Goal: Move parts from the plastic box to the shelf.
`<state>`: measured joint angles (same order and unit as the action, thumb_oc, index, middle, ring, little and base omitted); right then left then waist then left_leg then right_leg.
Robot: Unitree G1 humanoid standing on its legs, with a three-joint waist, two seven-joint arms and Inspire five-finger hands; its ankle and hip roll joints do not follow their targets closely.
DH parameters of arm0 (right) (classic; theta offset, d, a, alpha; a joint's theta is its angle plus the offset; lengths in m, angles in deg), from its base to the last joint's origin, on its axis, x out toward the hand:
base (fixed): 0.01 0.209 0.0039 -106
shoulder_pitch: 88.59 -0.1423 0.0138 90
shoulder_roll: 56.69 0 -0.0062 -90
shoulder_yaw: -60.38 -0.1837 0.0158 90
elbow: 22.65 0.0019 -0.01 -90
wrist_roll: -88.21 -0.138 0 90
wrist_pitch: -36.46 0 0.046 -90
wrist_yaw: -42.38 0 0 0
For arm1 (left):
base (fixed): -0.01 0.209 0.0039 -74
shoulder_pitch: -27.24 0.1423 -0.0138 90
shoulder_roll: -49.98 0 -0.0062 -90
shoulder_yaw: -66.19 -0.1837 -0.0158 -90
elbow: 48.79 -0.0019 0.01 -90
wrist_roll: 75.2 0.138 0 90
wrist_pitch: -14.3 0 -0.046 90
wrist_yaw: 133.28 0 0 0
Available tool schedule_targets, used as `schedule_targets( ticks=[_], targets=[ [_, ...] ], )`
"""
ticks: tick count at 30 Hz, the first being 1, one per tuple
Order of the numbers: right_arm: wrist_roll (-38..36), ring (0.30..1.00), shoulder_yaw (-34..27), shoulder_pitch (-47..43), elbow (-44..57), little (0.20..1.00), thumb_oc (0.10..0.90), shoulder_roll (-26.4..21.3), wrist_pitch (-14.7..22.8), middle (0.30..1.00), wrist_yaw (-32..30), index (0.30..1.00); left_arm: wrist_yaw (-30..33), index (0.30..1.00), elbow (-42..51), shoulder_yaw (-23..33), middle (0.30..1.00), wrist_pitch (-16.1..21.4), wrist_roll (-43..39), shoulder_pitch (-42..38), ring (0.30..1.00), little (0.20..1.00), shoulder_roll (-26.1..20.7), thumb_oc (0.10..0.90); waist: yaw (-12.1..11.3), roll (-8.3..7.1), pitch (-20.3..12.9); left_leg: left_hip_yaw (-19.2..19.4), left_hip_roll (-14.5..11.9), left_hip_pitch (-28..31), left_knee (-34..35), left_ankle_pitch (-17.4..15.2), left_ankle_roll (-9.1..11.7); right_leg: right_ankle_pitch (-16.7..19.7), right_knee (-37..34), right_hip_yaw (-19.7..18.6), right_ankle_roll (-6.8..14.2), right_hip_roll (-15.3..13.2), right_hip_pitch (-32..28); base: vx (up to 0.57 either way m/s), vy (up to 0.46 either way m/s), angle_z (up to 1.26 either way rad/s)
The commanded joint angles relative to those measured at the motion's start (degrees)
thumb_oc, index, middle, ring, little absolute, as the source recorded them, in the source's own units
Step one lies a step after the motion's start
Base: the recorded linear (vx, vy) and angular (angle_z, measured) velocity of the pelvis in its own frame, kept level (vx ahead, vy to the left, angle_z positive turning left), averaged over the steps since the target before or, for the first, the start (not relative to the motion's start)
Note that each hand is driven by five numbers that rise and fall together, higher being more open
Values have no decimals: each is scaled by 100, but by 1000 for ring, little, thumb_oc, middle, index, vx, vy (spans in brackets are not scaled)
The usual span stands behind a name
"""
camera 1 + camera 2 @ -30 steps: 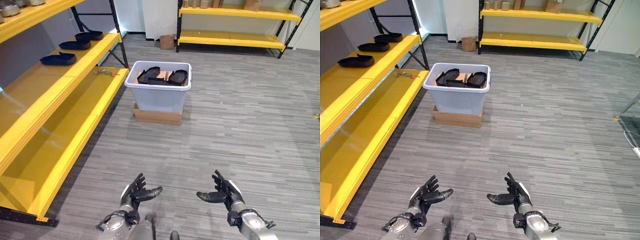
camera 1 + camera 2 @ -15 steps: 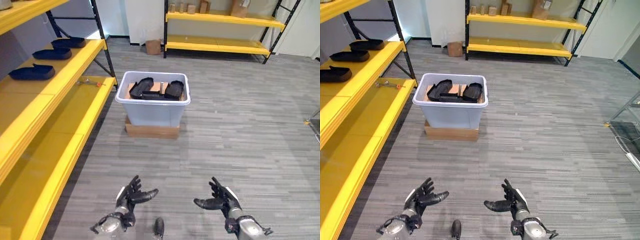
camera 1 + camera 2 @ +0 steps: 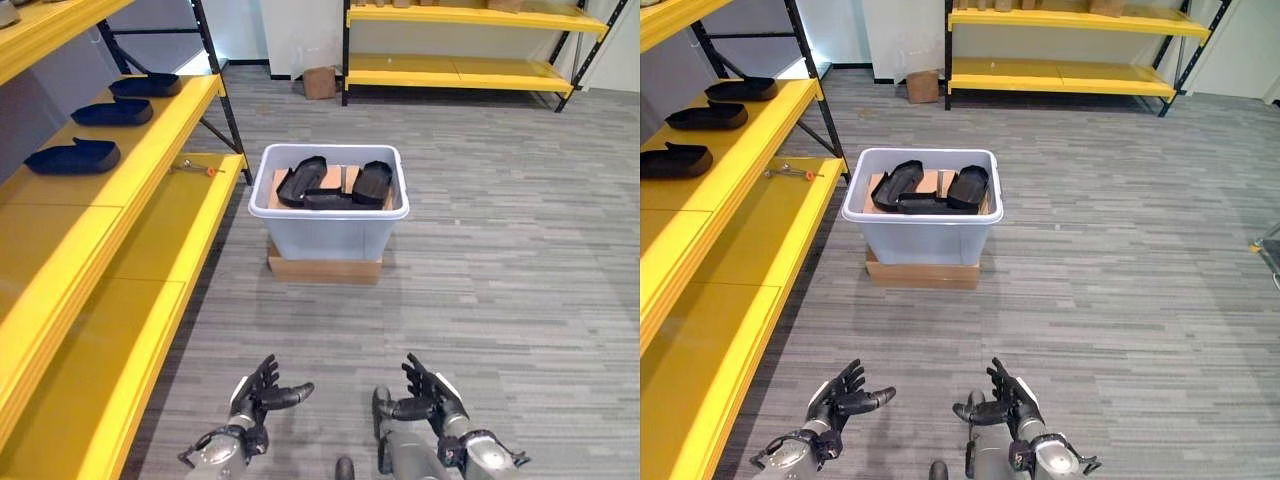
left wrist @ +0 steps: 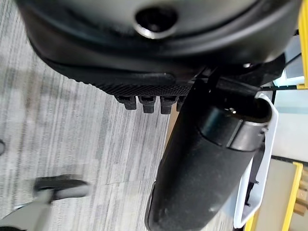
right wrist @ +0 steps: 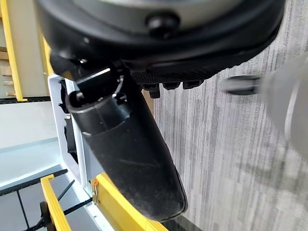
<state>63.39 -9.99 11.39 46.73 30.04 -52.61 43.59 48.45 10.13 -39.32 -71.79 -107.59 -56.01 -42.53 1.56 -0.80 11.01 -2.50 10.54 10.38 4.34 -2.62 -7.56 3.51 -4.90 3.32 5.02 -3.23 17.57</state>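
Three dark parts (image 3: 72, 157) on the yellow shelf (image 3: 150, 150); plastic box (image 3: 328, 225) on cardboard (image 3: 323, 270) on grey floor (image 3: 500, 250).

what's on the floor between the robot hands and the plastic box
Nothing: bare grey floor separates the left robot hand and right robot hand from the plastic box, seen in both eye views.

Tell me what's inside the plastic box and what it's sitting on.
The plastic box holds several black parts lying over brown cardboard pieces; whatever lies lower is covered by them and the wall. The box sits on a flat cardboard box, mostly hidden beneath it.
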Motion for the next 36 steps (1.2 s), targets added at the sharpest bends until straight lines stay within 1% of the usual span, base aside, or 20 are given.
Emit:
schedule_targets(
  ticks=[1, 3, 5, 7, 8, 9, 10, 11, 13, 14, 17, 19, 20, 21, 23, 24, 25, 32, 34, 36],
  targets=[
    [-42, 1000, -102, -512, 500, 1000, 900, -196, 483, 1000, 42, 1000, -201, 1000, 677, 168, 1000, 460, 166, -227, 1000, 1000, -34, 900, 71, -31, -366, -382, -928, 248, 60, -144, 623, 543, 227, 60, 148, 89, -771, 529, -252, 22],
    [-113, 1000, -127, -503, 563, 1000, 900, -280, 510, 1000, 22, 1000, -189, 1000, 639, 142, 1000, 456, 118, -296, 1000, 1000, -7, 900, 131, -1, -473, -472, -1160, 239, -365, -148, 772, 377, 381, 123, -2, 213, -935, 431, -237, 66],
    [-137, 1000, -144, -524, 575, 1000, 900, -321, 540, 1000, 21, 1000, -175, 1000, 641, 140, 1000, 451, 88, -323, 1000, 1000, 10, 900, 145, 18, -488, -456, -1247, 181, -663, -93, 855, 269, 444, 197, -60, 246, -996, 266, -159, 46],
    [-186, 1000, -156, -556, 538, 1000, 900, -360, 579, 1000, -16, 1000, -169, 1000, 551, 81, 1000, 440, -10, -406, 1000, 1000, 72, 900, 168, 21, -473, -387, -1340, -32, -1380, 200, 1014, 117, 436, 255, -175, 314, -1200, 265, -171, 8],
    [-206, 1000, -157, -580, 500, 1000, 900, -377, 586, 1000, -33, 1000, -167, 1000, 516, 63, 1000, 440, -38, -441, 1000, 1000, 91, 900, 149, -10, -435, -342, -1325, -271, -2008, 403, 1057, 36, 425, 269, -244, 323, -1340, 300, -238, -12],
    [-230, 1000, -139, -608, 503, 1000, 900, -443, 596, 1000, -9, 1000, -181, 1000, 555, 80, 1000, 439, -85, -398, 1000, 1000, 86, 900, 41, -118, -334, -347, -1211, -749, -3128, 784, 1063, -90, 375, 232, -376, 340, -1620, 216, -181, -8],
    [-230, 1000, -139, -608, 503, 1000, 900, -443, 596, 1000, -9, 1000, -181, 1000, 556, 80, 1000, 439, -85, -398, 1000, 1000, 85, 900, 44, -109, -334, -352, -1217, -769, -3163, 767, 1064, -88, 374, 237, -377, 348, -1618, 207, -192, 3],
    [-214, 1000, -132, -624, 503, 1000, 900, -480, 587, 1000, 13, 1000, -182, 1000, 585, 85, 1000, 437, -83, -376, 1000, 1000, 74, 900, -26, -176, -271, -364, -1160, -1014, -3825, 929, 1049, -149, 394, 208, -441, 354, -1713, 127, -112, 8],
    [-183, 1000, -147, -622, 509, 1000, 900, -531, 566, 1000, -3, 1000, -164, 1000, 603, 98, 1000, 402, -81, -335, 1000, 1000, 59, 900, -140, -268, -164, -247, -1161, -1357, -4615, 1073, 962, -270, 429, 158, -564, 367, -1894, 187, -158, -29],
    [-171, 1000, -160, -610, 486, 1000, 900, -544, 561, 1000, -34, 1000, -159, 1000, 605, 104, 1000, 383, -92, -320, 1000, 1000, 54, 900, -168, -287, -148, -151, -1195, -1527, -4678, 1051, 920, -319, 425, 126, -594, 371, -1963, 162, -110, -56],
    [-205, 1000, -245, -574, 497, 1000, 900, -551, 562, 1000, -100, 1000, -174, 1000, 604, 93, 1000, 367, -124, -291, 1000, 1000, 65, 900, -221, -367, -118, 304, -1303, -2176, -3952, 732, 847, -444, 420, 141, -589, 277, -2212, 182, -29, -24],
    [-206, 1000, -289, -517, 491, 1000, 900, -544, 590, 1000, -118, 1000, -175, 1000, 589, 84, 1000, 395, -135, -263, 1000, 1000, 36, 900, -239, -354, -124, 463, -1435, -2242, -3266, 727, 871, -545, 415, 122, -556, 276, -2302, 174, 38, 4],
    [-206, 1000, -289, -513, 491, 1000, 900, -544, 591, 1000, -118, 1000, -175, 1000, 589, 82, 1000, 396, -135, -260, 1000, 1000, 36, 900, -247, -364, -117, 476, -1426, -2212, -3238, 733, 869, -552, 416, 113, -554, 264, -2316, 258, 107, -5],
    [-162, 1000, -297, -481, 482, 1000, 900, -529, 612, 1000, -151, 1000, -140, 1000, 535, 59, 1000, 406, -136, -254, 1000, 1000, 32, 900, -286, -317, -132, 501, -1514, -2206, -1886, 865, 889, -686, 415, 90, -495, 266, -2460, 287, 132, -16],
    [-102, 1000, -291, -481, 467, 1000, 900, -533, 647, 1000, -203, 1000, -99, 1000, 504, 65, 1000, 407, -106, -266, 1000, 1000, 49, 900, -353, -195, -144, 247, -1628, -2260, -448, 1357, 1026, -867, 388, 38, -435, 330, -2665, 369, 166, -11],
    [-85, 1000, -299, -478, 459, 1000, 900, -528, 643, 1000, -199, 1000, -88, 1000, 521, 71, 1000, 402, -84, -266, 1000, 1000, 54, 900, -364, -141, -158, 151, -1657, -2270, -88, 1471, 1102, -926, 391, 9, -415, 341, -2761, 409, 179, 5],
    [-51, 1000, -299, -474, 437, 1000, 900, -516, 627, 1000, -177, 1000, -93, 1000, 492, 78, 1000, 402, -34, -288, 1000, 1000, 56, 900, -362, -69, -194, 15, -1662, -2292, 66, 1577, 1240, -1023, 407, -76, -403, 364, -2894, 288, 127, -4],
    [0, 1000, -293, -388, 456, 1000, 900, -424, 531, 1000, -73, 1000, -88, 1000, 533, 95, 1000, 459, -62, -276, 1000, 1000, 51, 900, -404, 4, -493, -143, -1577, -1953, 66, 1648, 1192, -1210, 464, -278, -252, 139, -3223, 299, 181, -34],
    [25, 1000, -219, -395, 462, 1000, 900, -295, 519, 1000, -35, 1000, -15, 1000, 589, 144, 1000, 514, -133, -293, 1000, 1000, -6, 900, -450, -92, -597, -160, -1273, -1881, -240, 1294, 920, -1145, 894, -416, -81, -205, -3158, 414, 311, -30],
    [14, 1000, -174, -422, 443, 1000, 900, -246, 513, 1000, -45, 1000, 21, 1000, 589, 168, 1000, 524, -175, -323, 1000, 1000, -16, 900, -470, -118, -612, -140, -1201, -1875, -310, 1188, 829, -1059, 1101, -468, -20, -271, -3059, 210, 182, -13]
  ],
)
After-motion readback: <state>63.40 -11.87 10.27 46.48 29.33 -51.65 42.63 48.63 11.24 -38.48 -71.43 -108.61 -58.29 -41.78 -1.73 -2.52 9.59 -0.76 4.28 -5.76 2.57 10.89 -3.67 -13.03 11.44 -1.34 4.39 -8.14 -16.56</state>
